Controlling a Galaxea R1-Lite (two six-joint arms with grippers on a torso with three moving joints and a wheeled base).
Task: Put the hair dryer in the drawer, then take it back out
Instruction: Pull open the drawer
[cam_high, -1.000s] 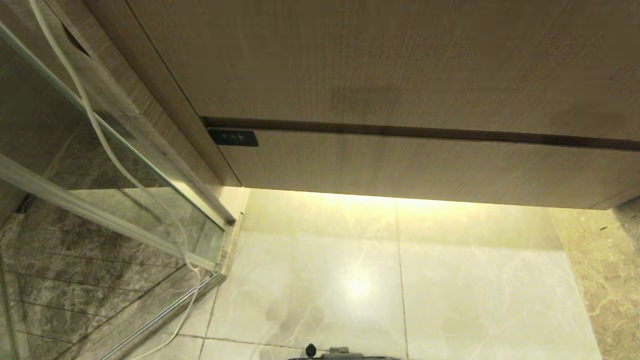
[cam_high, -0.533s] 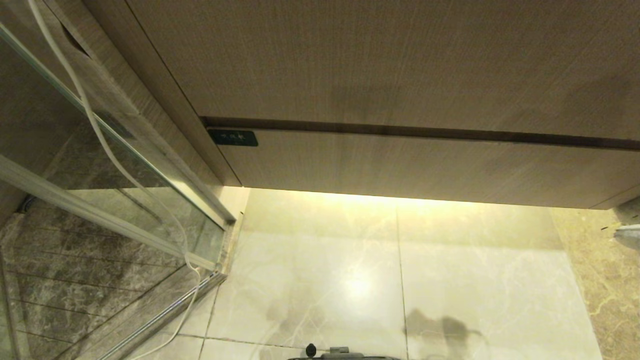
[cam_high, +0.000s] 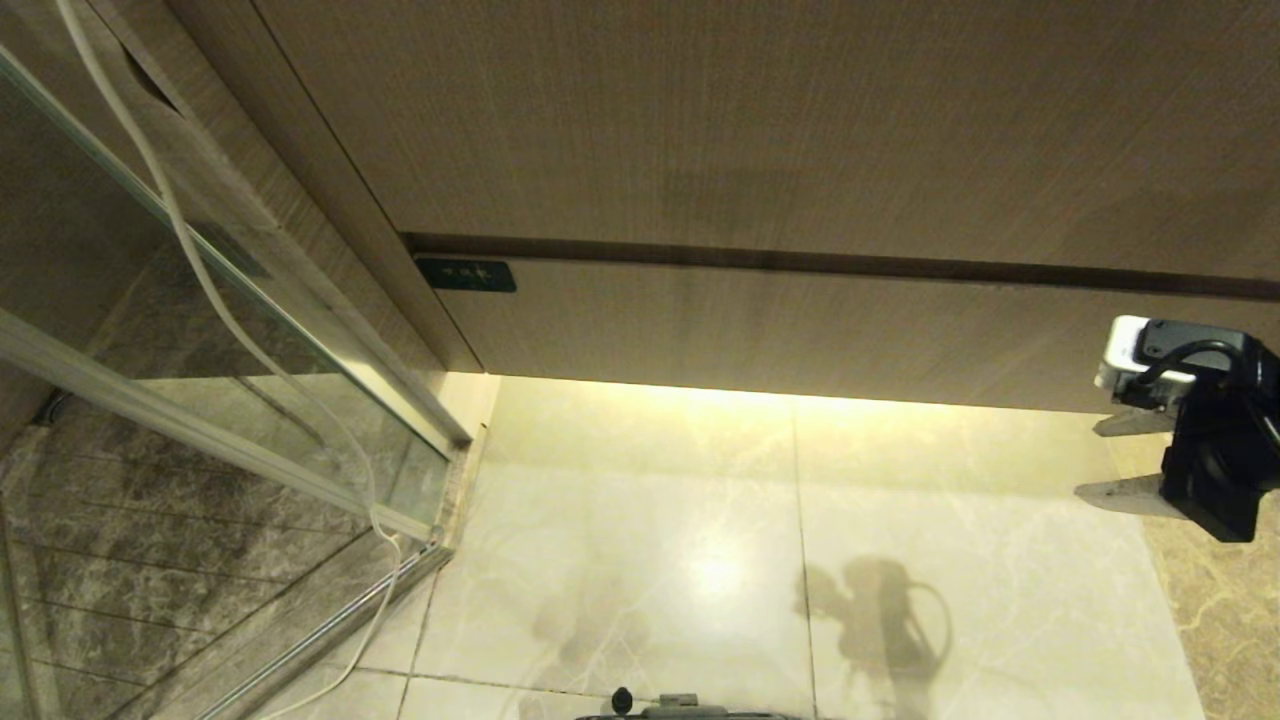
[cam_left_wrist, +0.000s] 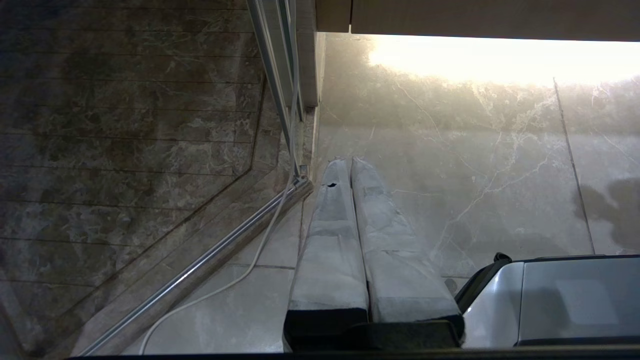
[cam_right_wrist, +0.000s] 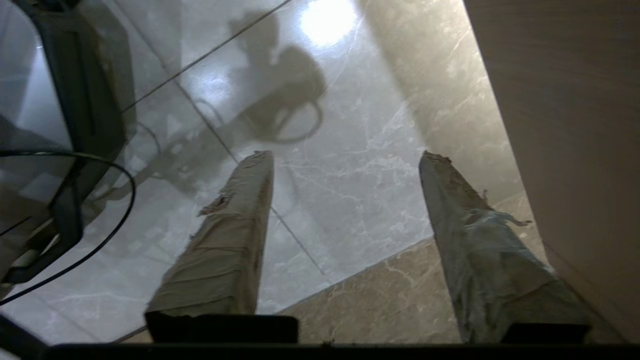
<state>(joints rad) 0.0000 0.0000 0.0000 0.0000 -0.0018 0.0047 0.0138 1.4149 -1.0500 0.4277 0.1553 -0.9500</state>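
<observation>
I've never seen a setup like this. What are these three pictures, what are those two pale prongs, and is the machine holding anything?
It is a wheeled robot with two arms, each ending in a two-fingered gripper. One picture comes from a camera on its head, looking down at a wood-grain cabinet; the narrow strip along the bottom is the drawer, closed, with a small dark plate at its left end. Below lies the pale marble floor, and on the left a glass partition with a white cord hanging along it.

The other two pictures come from cameras on the wrists, looking along the fingers. The pale prongs are those fingers. The right gripper is open and empty, hanging over the floor beside the cabinet; the head view shows it at the right edge. The left gripper is shut, empty and pointing at the floor. No hair dryer is visible.
</observation>
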